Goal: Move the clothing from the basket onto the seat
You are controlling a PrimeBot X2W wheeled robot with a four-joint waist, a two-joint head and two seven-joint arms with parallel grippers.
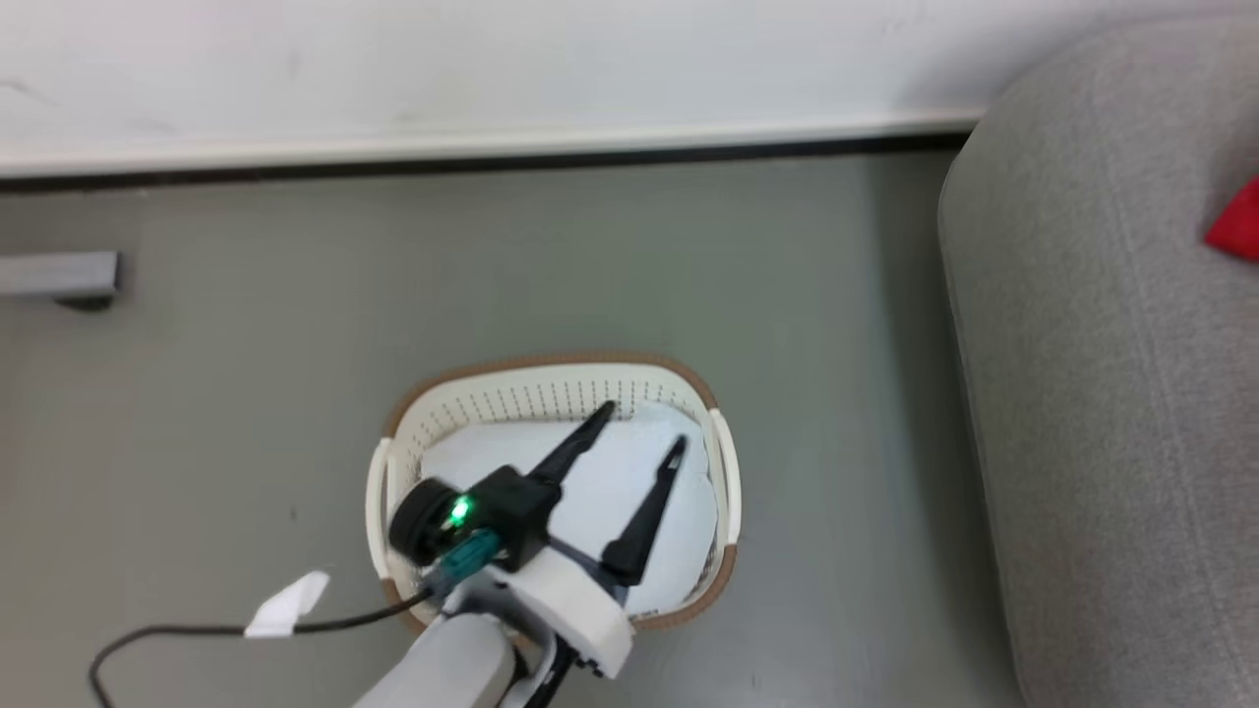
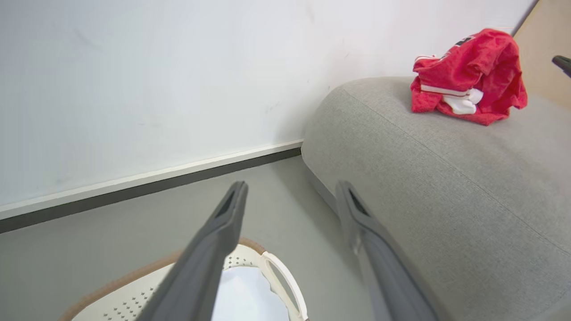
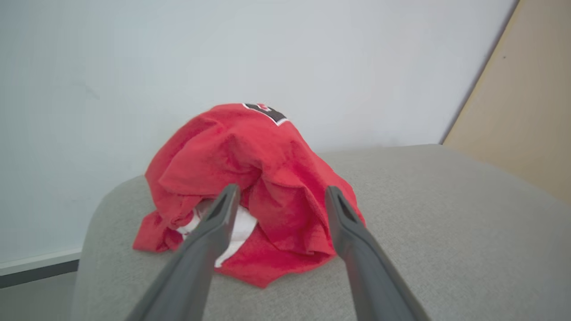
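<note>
Wall: white, with a pale skirting and a dark strip where it meets the floor.
Floor: plain grey.
Sofa: light grey fabric with a rounded end, standing on the robot's right, apart from the basket.
Basket: cream, perforated, brown rim, on the floor in front of the robot. A white sheet lies flat inside it; no red cloth can be seen in it.
Red jersey: a loose heap on top of the sofa, near its rounded end. White trim shows at the lower front and a black-and-white patch at the top. In the head view only a red corner shows, at the right edge.
Left gripper: above the basket, over the sheet, fingers spread wide, nothing between them.
Right gripper: over the sofa, pointing at the jersey, fingers wide apart, no cloth pinched. Whether the tips touch the fabric I cannot tell.
Cable: black, with a white tag, trailing on the floor on the left.
</note>
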